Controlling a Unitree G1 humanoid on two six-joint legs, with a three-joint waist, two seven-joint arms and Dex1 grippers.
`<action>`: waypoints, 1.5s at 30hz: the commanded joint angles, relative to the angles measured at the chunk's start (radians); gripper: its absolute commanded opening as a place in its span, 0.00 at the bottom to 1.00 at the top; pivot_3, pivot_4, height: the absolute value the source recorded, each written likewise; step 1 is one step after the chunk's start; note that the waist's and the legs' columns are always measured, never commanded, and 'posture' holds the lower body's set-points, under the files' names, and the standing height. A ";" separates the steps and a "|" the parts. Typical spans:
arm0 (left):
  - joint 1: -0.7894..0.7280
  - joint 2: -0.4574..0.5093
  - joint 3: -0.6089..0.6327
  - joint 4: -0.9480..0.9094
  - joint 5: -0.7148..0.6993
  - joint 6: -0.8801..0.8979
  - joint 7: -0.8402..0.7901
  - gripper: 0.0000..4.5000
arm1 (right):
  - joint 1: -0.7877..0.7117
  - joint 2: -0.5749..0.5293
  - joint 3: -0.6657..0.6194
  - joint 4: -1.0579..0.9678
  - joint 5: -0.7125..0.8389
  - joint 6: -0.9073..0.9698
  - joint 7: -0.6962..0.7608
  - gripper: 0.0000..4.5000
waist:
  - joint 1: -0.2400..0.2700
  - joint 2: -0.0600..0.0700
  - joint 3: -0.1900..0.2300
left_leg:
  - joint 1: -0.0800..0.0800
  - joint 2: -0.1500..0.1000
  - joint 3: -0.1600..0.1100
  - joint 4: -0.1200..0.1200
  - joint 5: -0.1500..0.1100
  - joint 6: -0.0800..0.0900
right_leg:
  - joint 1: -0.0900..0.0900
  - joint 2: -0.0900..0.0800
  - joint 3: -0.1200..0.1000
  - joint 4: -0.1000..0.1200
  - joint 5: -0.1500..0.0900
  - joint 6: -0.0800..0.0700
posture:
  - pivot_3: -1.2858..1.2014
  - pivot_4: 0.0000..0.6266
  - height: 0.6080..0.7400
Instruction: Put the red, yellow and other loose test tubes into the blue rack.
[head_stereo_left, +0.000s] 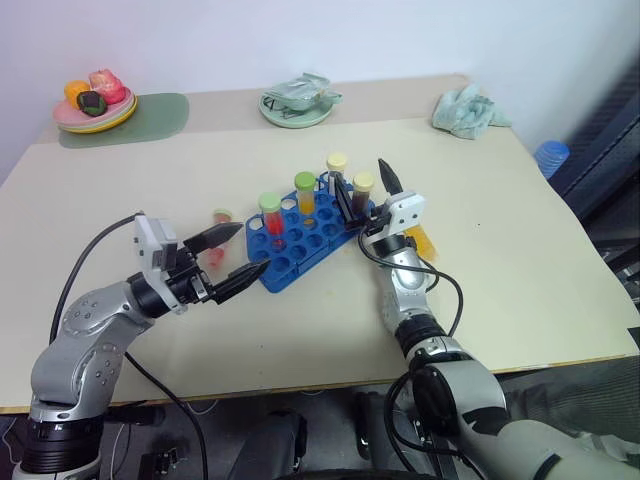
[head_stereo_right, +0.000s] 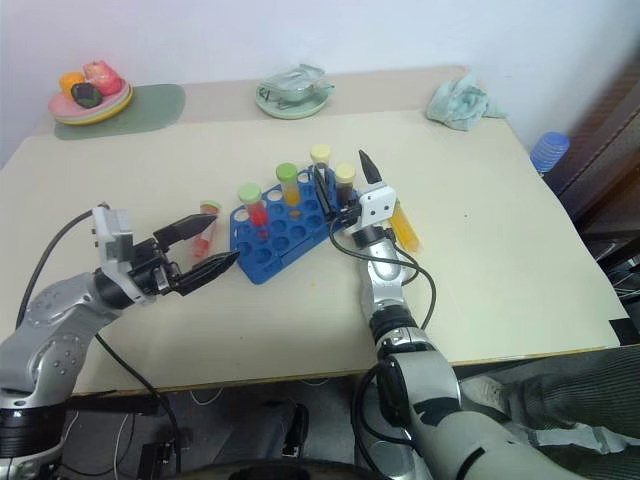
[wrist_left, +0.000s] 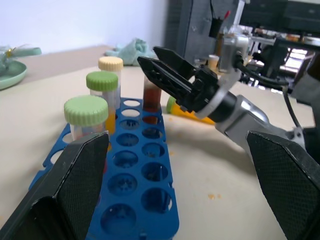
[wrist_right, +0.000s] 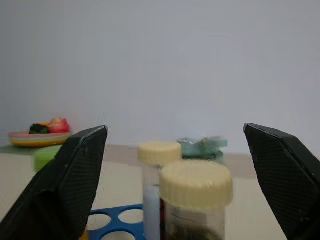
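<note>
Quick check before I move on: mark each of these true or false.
1. The dark brown tube stands in the blue rack. True.
2. The right tool is shut on the dark brown tube. False: its jaws are wide open, clear of the cap on both sides.
3. The yellow tube lies on the table, beside the right arm. True.
4. The left tool holds the loose pinkish-red tube. False: that tool is open and empty, and the tube lies on the table just left of the rack.
5. The rack has no free holes. False: most of its holes are empty.
</note>
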 joint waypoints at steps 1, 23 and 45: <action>-0.027 -0.016 -0.006 0.010 -0.012 -0.006 0.001 1.00 | 0.071 -0.074 0.042 -0.427 0.000 0.290 -0.006 0.99 | 0.005 0.000 0.000 | 0.000 0.000 0.000 0.000 0.000 0.000 | 0.000 0.000 0.000 0.000 0.000 0.000 | 0.52 0.24 1.00; -0.118 -0.071 -0.102 0.092 0.035 -0.026 -0.062 1.00 | -0.005 -0.643 0.010 -0.853 0.309 1.836 0.086 0.99 | 0.026 -0.001 0.001 | -0.001 0.001 0.004 -0.001 -0.002 0.003 | 0.001 -0.002 0.001 -0.007 0.000 0.000 | 0.52 0.24 1.00; -0.012 -0.077 -0.062 0.003 0.016 -0.029 -0.005 1.00 | -0.283 -0.631 0.309 -0.191 0.089 1.708 0.383 0.81 | 0.027 -0.001 0.001 | -0.002 0.000 0.006 0.000 -0.003 0.006 | 0.001 -0.003 0.001 -0.008 0.000 0.001 | 0.52 0.24 1.00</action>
